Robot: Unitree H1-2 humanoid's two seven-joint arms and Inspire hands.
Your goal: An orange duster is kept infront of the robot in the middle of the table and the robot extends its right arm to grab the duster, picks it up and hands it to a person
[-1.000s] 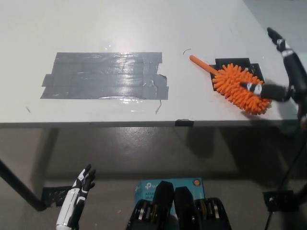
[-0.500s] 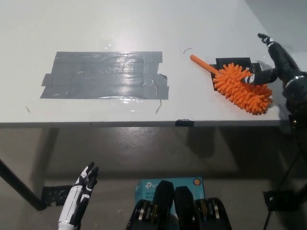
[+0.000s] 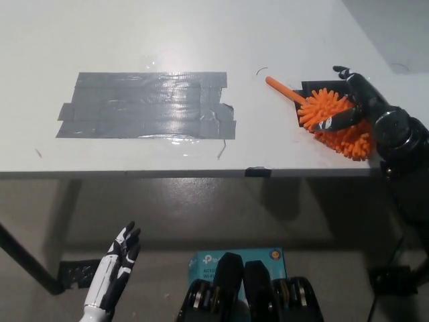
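White is your left hand (image 3: pixel 112 268), low at the near left below the counter (image 3: pixel 201 40) edge, its fingers spread and holding nothing. Just beside it on the floor you can see a blue box (image 3: pixel 236 260). Up on the counter, a broad patch of grey tape (image 3: pixel 147 105) covers the middle. To the right, the orange duster (image 3: pixel 328 117) lies on a black mat (image 3: pixel 327 87), its handle pointing up-left. Your black right hand (image 3: pixel 355 100) lies over the fluffy head, fingers (image 3: pixel 335 121) open above it, not yet grasping.
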